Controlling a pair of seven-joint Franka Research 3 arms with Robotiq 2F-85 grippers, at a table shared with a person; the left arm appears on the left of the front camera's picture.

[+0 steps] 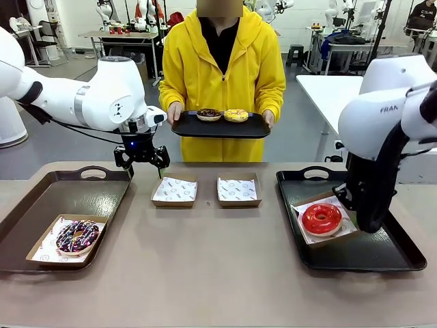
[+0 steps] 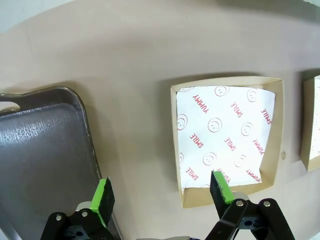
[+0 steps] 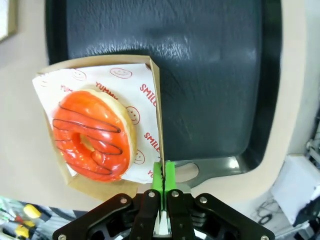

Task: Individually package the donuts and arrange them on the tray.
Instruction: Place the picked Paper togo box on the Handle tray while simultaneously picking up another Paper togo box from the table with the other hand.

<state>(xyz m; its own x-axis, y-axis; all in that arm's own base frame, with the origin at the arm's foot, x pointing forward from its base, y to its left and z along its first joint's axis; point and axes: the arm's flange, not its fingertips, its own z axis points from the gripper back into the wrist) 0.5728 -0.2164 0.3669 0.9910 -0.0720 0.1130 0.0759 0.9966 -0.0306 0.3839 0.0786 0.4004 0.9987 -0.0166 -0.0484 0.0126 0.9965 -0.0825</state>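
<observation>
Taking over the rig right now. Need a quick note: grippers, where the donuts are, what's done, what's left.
Left gripper: open, empty, hovering between the left tray and the nearer empty box.
Right gripper: shut on the wall of the red donut box, which is held above the right tray.
Done: sprinkle donut boxed on the left tray; red donut boxed but not yet set down on the right tray.
Left: dark donut and yellow donut lie unboxed on the held tray in the person's hands. A second empty box is mid-table.
</observation>
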